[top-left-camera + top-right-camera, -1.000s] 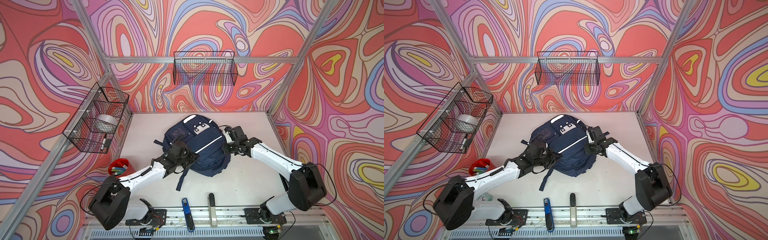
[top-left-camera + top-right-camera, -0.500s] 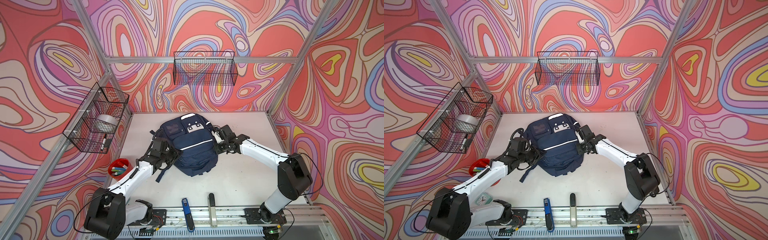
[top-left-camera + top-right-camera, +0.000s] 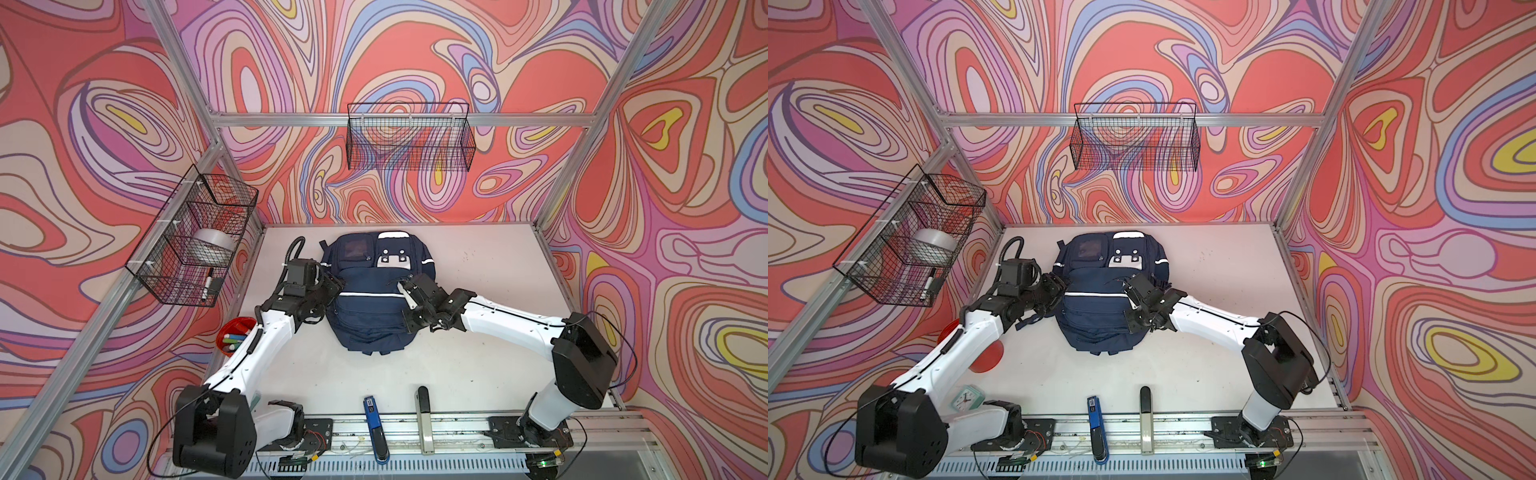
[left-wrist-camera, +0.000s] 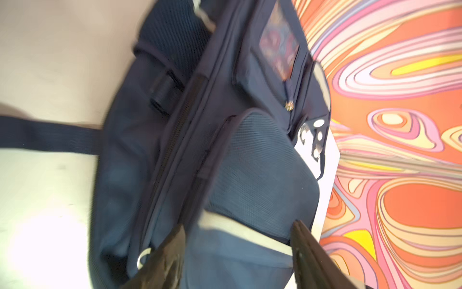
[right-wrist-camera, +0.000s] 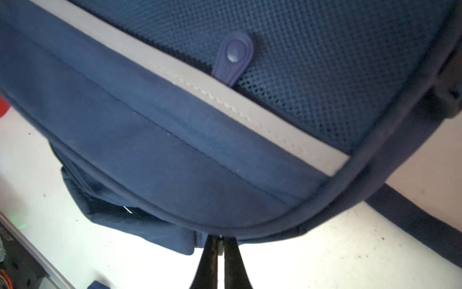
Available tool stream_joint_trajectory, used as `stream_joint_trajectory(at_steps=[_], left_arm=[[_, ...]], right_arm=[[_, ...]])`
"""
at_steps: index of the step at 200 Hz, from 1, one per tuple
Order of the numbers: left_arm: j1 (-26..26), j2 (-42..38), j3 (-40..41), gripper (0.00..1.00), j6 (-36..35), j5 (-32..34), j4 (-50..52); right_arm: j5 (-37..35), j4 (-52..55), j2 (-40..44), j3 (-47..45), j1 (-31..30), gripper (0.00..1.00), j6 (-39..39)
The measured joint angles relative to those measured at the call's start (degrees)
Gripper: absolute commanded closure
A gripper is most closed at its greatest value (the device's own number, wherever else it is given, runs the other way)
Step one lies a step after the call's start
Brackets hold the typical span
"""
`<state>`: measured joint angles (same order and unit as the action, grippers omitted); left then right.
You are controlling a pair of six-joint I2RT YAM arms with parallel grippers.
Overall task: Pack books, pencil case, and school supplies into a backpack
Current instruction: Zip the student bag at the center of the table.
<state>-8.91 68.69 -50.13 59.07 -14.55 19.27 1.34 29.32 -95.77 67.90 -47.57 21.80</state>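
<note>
Backpack (image 3: 370,316) — edge pinched by right hand (image 3: 406,293), left hand (image 3: 331,287) alongside

Red cup of markers (image 3: 233,335) sits on the white table (image 3: 478,365) by the left wall. Up front, a blue stapler (image 3: 375,428) and a black-and-grey tool (image 3: 423,419) lie parallel, apart. The side wire basket (image 3: 164,266) holds a tape roll (image 3: 214,247) and a marker (image 3: 207,283). Another wire basket (image 3: 409,137) hangs on the back wall. A mint clock (image 3: 966,398) stands near the front.
</note>
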Motion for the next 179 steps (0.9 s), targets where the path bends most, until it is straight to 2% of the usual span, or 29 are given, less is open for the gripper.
stream_joint_trajectory(at_steps=[40,53,62,92,130,149,169,174,179], left_arm=[[-0.20,-8.04,4.15,0.34,4.57,0.39,2.03],[-2.45,-10.71,8.33,0.33,8.52,0.87,0.39],[-5.86,-11.45,10.93,0.33,11.65,1.38,-0.63],[-16.15,-8.04,12.76,0.34,18.58,5.01,-4.13],[-19.98,-0.35,12.04,0.35,23.50,8.61,-12.31],[-20.11,3.56,11.28,0.49,24.90,8.87,-14.82],[-20.15,5.81,11.28,0.90,26.14,9.07,-16.00],[-20.15,6.08,11.28,0.97,26.14,9.16,-16.00],[-20.15,6.21,11.28,0.99,26.14,9.27,-15.87]], right_arm=[[1.92,-1.81,-4.79,3.54,-1.09,1.00,1.62],[2.54,-2.71,-4.92,3.54,-1.18,1.00,1.99],[2.82,-3.13,-4.92,3.54,-1.27,1.00,2.19],[2.99,-3.82,-4.92,3.56,-2.12,1.00,1.92],[2.71,-5.01,-4.92,3.67,-5.16,1.00,0.98],[2.73,-5.60,-4.92,3.65,-5.51,1.00,1.03],[2.38,-5.64,-4.92,3.52,-5.42,1.00,1.05],[2.10,-5.53,-4.92,3.52,-5.42,1.00,1.05],[1.73,-5.38,-4.92,3.52,-5.42,1.00,1.03]])
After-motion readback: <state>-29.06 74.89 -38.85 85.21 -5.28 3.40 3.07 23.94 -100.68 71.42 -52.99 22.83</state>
